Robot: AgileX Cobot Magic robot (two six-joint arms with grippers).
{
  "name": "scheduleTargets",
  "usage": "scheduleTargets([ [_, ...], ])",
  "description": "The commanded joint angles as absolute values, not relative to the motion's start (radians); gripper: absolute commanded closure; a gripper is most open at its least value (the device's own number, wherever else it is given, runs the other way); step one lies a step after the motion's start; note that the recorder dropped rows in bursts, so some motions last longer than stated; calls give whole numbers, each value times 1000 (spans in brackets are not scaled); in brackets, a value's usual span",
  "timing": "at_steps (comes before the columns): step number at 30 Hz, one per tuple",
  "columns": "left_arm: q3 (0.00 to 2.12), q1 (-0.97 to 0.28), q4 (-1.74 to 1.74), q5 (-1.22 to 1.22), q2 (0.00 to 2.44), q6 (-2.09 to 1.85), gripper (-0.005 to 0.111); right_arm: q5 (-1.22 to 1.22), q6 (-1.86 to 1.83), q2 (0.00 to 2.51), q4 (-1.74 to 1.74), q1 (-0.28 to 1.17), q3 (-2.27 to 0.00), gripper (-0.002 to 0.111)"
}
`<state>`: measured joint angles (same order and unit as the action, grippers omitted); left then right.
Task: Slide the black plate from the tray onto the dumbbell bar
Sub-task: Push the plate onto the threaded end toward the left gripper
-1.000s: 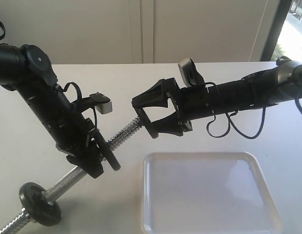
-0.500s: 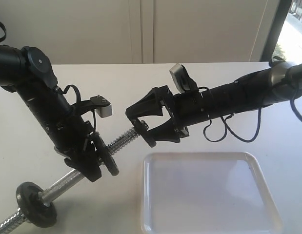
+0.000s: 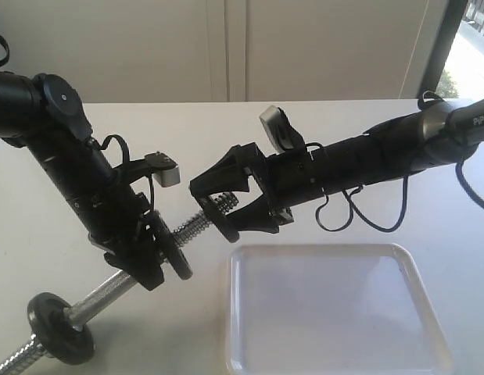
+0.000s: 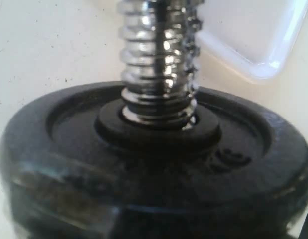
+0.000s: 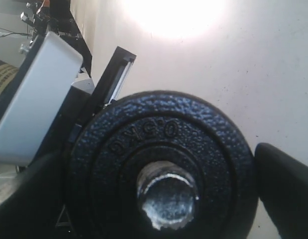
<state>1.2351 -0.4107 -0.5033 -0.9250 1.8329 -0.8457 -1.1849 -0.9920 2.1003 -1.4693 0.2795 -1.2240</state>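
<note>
Table [image 3: 187,125], left gripper [image 3: 158,262] clamps dumbbell bar [image 3: 109,291], right gripper [image 3: 214,207] holds black plate [image 5: 193,124], "PIPE" lettering [image 3: 479,121]

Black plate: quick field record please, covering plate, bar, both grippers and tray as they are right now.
black plate: gripped by right gripper, hole over the bar's threaded tip
dumbbell bar: tilted, held by left gripper next to a mounted disc; another disc near the far end
tray: nothing visible on it
progress: plate at bar tip, not yet against the mounted disc
</note>
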Motion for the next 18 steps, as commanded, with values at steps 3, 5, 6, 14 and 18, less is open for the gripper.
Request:
scheduleTargets([
  [3,1256,-411,-651,-980,1782,-830,107,-1221,-1008,2087,-1506,279,-1220,108],
  [5,1256,-411,-659,-976,1782,-830,107,-1221,-1008,2087,-1526,279,-1216,108],
  [6,1256,-411,-664,-974,1782,-830,107,-1221,-1014,2087,-1533,279,-1216,108],
  [14,1256,-411,-678,-962,1782,-830,107,-1221,-1015,2087,-1557,291,-1208,108],
  [18,1256,-411,-678,-962,1782,-830,107,-1221,-1016,2087,-1575,311,-1208,108],
])
